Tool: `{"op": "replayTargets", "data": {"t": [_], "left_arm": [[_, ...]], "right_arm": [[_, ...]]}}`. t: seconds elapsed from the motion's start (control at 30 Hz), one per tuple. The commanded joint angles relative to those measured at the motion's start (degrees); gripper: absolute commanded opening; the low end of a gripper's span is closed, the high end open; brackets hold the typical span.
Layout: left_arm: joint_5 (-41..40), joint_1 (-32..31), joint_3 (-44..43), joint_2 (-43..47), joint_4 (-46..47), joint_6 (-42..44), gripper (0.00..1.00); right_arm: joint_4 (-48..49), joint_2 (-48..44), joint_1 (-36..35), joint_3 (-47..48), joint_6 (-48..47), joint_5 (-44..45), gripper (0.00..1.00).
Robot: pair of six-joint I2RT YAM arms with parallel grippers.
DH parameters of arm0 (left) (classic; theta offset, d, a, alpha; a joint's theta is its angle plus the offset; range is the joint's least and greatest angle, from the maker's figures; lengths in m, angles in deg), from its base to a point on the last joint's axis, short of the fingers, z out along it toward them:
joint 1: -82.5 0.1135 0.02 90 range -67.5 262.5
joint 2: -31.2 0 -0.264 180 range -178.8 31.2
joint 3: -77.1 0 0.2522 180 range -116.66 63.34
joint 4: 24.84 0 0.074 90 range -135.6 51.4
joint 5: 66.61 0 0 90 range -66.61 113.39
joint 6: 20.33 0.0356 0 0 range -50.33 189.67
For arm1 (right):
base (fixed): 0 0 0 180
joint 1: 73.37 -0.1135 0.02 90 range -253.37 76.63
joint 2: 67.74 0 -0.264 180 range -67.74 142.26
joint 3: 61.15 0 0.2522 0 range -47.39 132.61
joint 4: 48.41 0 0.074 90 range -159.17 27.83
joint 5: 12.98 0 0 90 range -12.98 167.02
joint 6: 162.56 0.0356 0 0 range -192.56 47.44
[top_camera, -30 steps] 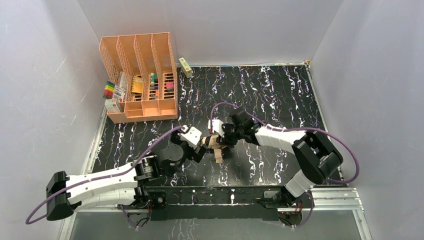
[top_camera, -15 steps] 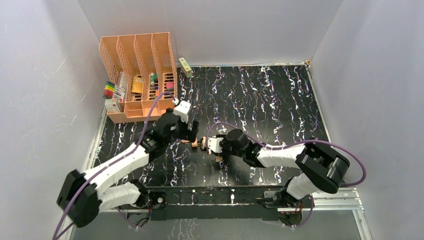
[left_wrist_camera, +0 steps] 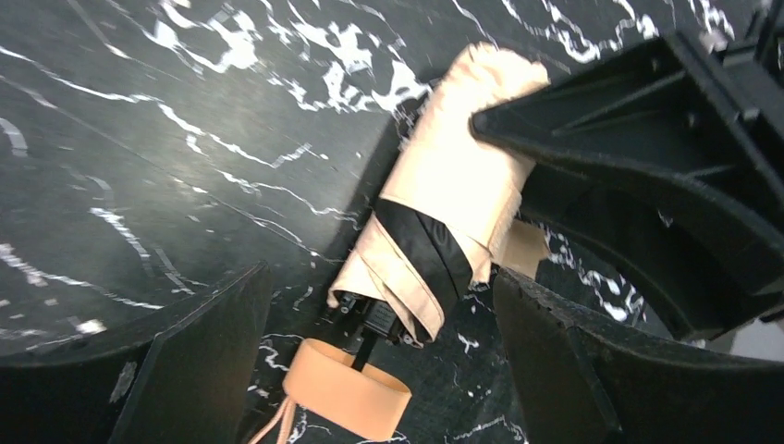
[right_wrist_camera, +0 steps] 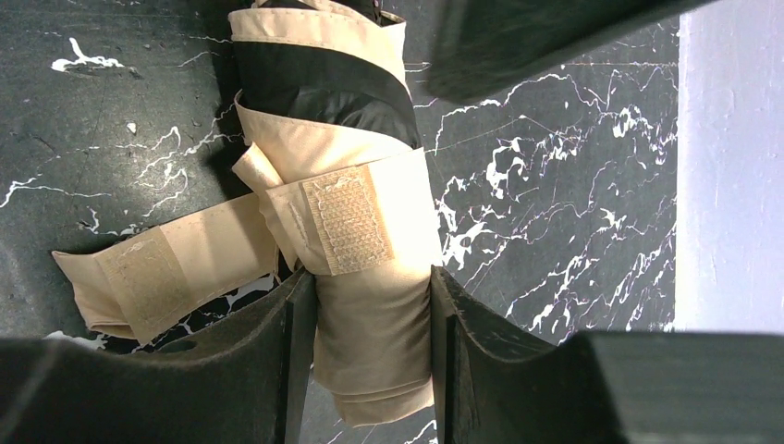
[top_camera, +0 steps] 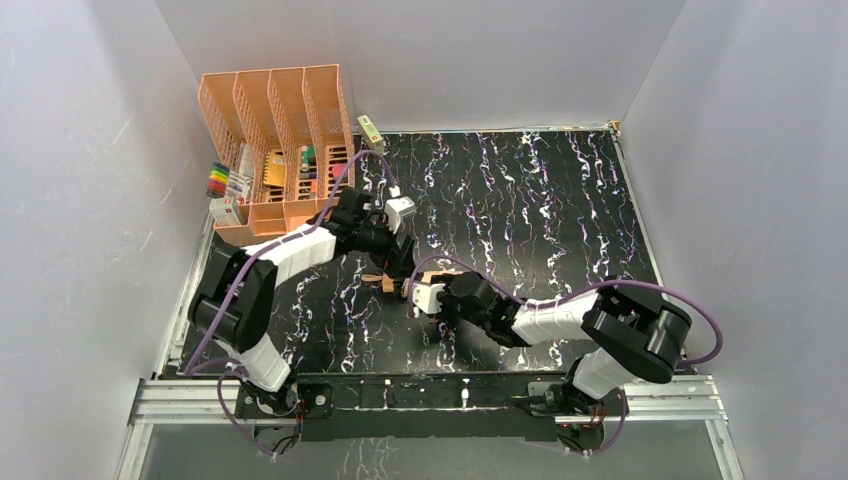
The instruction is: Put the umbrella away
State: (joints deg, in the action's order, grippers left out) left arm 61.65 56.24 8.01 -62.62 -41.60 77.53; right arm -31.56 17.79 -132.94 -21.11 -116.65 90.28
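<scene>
— One umbrella (left_wrist_camera: 444, 213). Where is it?
— On the table (top_camera: 560, 200), in front of the organizer (top_camera: 300, 212). My right gripper (right_wrist_camera: 370, 305) squeezes its roll; my left gripper (left_wrist_camera: 381, 282) hangs wide over it.
— How will it feel?
— Light and squishy, I think. Strap (right_wrist_camera: 148, 268) loose. Hold the fat roll.
— The organizer?
— Pens (top_camera: 308, 160) in its slots.

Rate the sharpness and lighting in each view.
Top external: soft, even light, sharp throughout, though the umbrella shows tiny. Left wrist: the umbrella is crisp, there is a faint sheen on the table, and the near fingers are dark and featureless. Right wrist: the strap is sharp, and the wall at right is washed out white.
</scene>
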Motion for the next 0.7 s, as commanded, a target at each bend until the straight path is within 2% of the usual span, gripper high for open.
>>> {"op": "replayTargets", "data": {"t": [0.0, 0.1, 0.43, 0.67], "left_arm": [[8.9, 0.1, -3.4, -2.5, -7.9, 7.6, 0.88], [12.5, -0.4, -3.6, -4.0, -7.4, 7.9, 0.87], [5.4, -5.1, -3.6, -9.2, -8.0, 12.0, 0.76], [-2.5, -7.7, -1.9, -9.9, -8.0, 13.1, 0.49]], "right_arm": [[-8.5, 3.4, -0.6, -3.2, 2.5, -1.5, 0.29], [-8.5, 3.3, -0.6, -3.2, 2.6, -1.4, 0.29], [-9.4, 2.9, -0.8, -3.3, 3.6, -1.4, 0.27], [-9.0, 2.1, -0.8, -3.3, 4.3, -1.3, 0.26]]}}
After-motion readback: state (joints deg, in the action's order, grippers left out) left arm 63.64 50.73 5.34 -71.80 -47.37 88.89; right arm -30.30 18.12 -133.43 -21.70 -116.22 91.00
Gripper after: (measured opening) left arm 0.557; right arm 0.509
